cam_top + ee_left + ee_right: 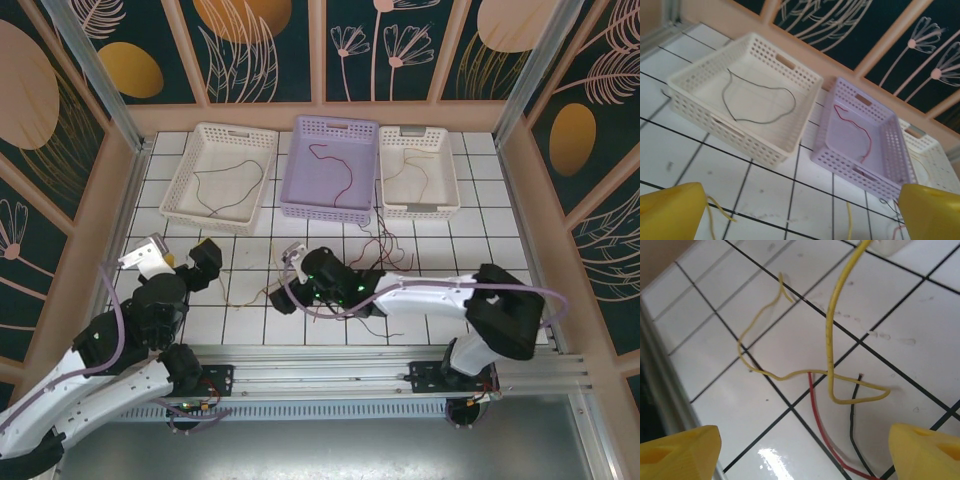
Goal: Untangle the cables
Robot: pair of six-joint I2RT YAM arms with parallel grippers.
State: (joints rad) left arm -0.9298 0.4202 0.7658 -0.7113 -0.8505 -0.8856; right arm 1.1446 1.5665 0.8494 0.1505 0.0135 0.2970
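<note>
A loose tangle of red, black and yellow cables (372, 258) lies on the tiles in front of the baskets. A yellow cable (830, 365) loops across the floor under my right gripper (802, 455), crossing a red cable (820, 425) and a black cable (852, 420). That gripper (284, 296) is open just above them, holding nothing. My left gripper (800, 220) is also open and empty, over bare tile at the left (208, 262). Yellow cable ends (849, 220) lie near it.
Three baskets stand in a row at the back. The left white basket (690, 100) holds a black wire (757, 120). The lavender basket (840, 160) holds a red wire (867, 137). The right white basket (446, 205) holds a thin wire. Wooden walls enclose the table.
</note>
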